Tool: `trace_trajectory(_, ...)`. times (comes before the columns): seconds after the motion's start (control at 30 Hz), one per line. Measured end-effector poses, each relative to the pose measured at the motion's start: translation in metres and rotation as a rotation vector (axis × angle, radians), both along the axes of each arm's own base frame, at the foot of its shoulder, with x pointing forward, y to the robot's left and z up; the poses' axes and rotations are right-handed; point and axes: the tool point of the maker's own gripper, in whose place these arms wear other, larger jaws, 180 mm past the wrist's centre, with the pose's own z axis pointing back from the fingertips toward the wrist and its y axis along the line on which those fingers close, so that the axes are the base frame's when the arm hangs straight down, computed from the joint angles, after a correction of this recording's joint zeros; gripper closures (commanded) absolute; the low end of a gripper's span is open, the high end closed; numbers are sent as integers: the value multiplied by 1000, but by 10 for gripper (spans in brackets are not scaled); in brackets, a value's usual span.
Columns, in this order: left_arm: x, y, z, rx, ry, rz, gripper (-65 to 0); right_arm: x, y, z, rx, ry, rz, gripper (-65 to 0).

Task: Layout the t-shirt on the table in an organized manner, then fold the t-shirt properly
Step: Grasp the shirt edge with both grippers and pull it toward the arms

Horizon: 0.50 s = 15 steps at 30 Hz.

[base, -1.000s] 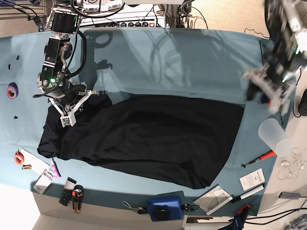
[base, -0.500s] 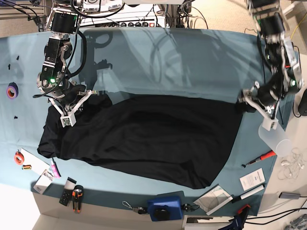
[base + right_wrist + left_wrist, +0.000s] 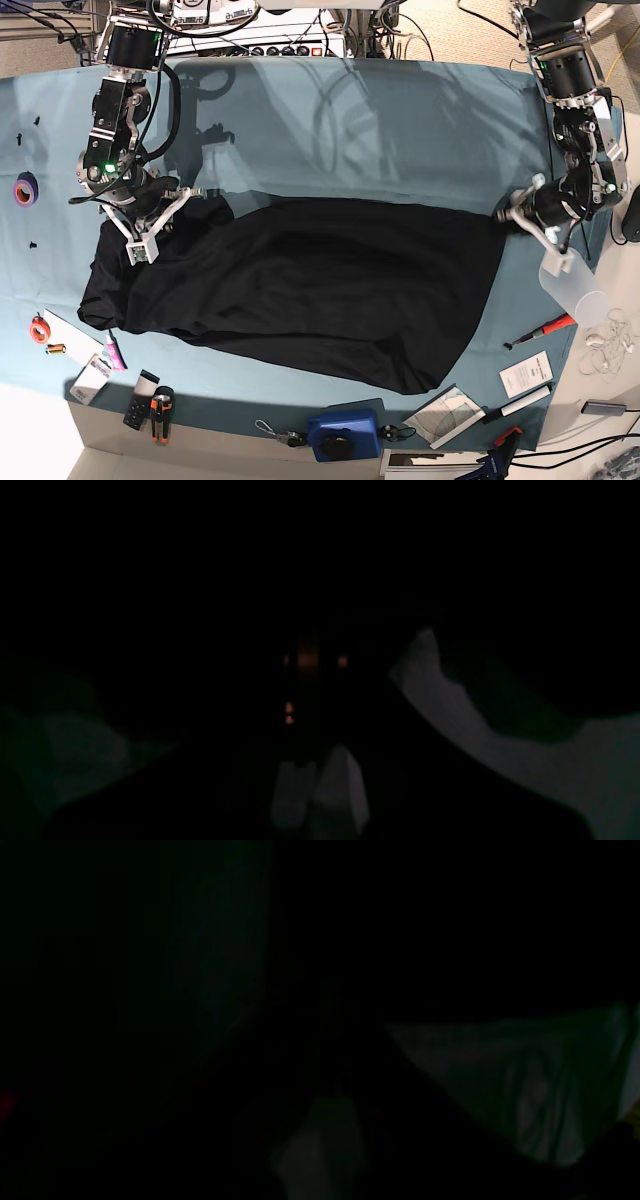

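Peering through both nearly black wrist views, we discern little. Our large black cotton t-shirt (image 3: 300, 285) lies spread on the teal-clothed bench (image 3: 380, 130); left tool (image 3: 510, 215) and right tool (image 3: 150, 235) are clamped on its opposite edges.

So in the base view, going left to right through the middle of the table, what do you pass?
purple tape roll → right gripper at the shirt's corner → black t-shirt → left gripper at the shirt's other edge → translucent plastic cup
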Motion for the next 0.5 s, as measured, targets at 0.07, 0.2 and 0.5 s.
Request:
trace_trajectory(0.07, -2, -2, 0, -5, 4, -14, 0, -1, 1, 11, -10, -13, 4, 0)
trace_trajectory(0.2, -2, -4, 2, -16, 4, -20, 0, 9, 18, 43, 31, -90, 44, 0)
trace_trajectory(0.5, -14, 16, 22, -99, -49, 36, 0, -19, -11, 70, 109, -136, -49, 0)
